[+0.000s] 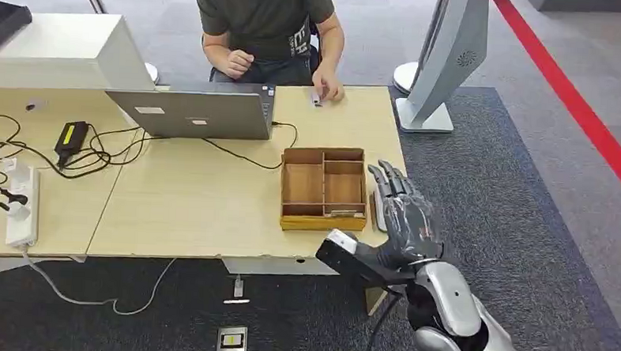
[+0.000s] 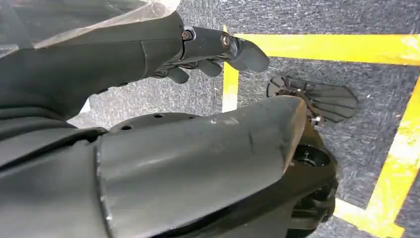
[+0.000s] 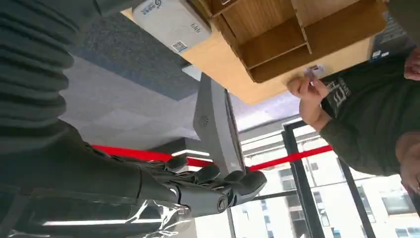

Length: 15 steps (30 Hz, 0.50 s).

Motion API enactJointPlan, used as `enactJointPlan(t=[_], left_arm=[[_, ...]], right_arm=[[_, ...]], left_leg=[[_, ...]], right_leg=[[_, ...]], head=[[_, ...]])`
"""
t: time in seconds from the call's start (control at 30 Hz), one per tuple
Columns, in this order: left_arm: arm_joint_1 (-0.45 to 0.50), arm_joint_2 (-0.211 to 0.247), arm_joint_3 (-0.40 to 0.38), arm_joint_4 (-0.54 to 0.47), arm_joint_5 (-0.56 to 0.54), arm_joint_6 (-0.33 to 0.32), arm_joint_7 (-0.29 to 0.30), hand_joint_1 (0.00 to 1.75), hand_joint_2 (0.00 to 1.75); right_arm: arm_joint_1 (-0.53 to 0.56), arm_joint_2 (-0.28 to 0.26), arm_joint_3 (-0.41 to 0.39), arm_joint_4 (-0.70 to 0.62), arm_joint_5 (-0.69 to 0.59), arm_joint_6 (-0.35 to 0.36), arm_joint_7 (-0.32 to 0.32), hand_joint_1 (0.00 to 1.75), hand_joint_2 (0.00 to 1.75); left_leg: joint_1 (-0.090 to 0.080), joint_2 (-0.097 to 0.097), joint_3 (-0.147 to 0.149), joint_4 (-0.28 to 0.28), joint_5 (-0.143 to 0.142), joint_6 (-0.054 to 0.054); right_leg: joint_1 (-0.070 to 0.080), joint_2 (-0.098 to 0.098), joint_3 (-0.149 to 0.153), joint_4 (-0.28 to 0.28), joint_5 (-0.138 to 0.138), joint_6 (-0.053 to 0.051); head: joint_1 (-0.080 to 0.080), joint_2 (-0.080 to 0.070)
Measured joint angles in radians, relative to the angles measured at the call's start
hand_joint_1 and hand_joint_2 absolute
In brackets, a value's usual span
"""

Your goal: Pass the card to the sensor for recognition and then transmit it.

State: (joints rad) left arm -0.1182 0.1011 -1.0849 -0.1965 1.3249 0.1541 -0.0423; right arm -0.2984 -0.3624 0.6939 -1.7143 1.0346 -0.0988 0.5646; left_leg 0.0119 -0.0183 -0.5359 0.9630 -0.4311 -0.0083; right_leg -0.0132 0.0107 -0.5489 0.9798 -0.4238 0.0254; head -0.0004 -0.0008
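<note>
In the head view, the right robot hand [image 1: 404, 215] hovers over the surface's [image 1: 195, 210] near right corner, fingers stretched apart and holding nothing, well above the white sensor [image 1: 379, 206] that lies beside the wooden compartment box [image 1: 323, 189]. The card [image 1: 317, 99] lies at the far edge of the surface under a person's hand [image 1: 327, 88], well apart from the right robot hand. The right wrist view shows the sensor's printed labels and the person pinching the card. The left wrist view shows the left robot hand [image 2: 208, 54] hanging above dark floor carpet with yellow tape [image 2: 317, 47], fingers open and holding nothing.
</note>
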Motion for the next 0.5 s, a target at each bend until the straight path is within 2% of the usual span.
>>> enactJointPlan(t=[0.2,0.5], left_arm=[[0.001,0.000,0.011,0.000,-0.012,-0.023,-0.023,0.00,0.00],[0.001,0.002,0.012,0.000,-0.045,-0.058,-0.042,0.00,0.00]], right_arm=[[-0.049,0.036,0.008,0.103,0.018,-0.028,0.006,0.00,1.75],[-0.127,0.093,0.013,0.269,0.068,-0.028,0.019,0.00,1.75]], left_leg=[[0.000,0.000,0.000,0.000,0.000,0.000],[0.000,0.000,0.000,0.000,0.000,0.000]], right_leg=[[0.000,0.000,0.000,0.000,0.000,0.000],[0.000,0.000,0.000,0.000,0.000,0.000]], head=[[0.000,0.000],[0.001,0.000]])
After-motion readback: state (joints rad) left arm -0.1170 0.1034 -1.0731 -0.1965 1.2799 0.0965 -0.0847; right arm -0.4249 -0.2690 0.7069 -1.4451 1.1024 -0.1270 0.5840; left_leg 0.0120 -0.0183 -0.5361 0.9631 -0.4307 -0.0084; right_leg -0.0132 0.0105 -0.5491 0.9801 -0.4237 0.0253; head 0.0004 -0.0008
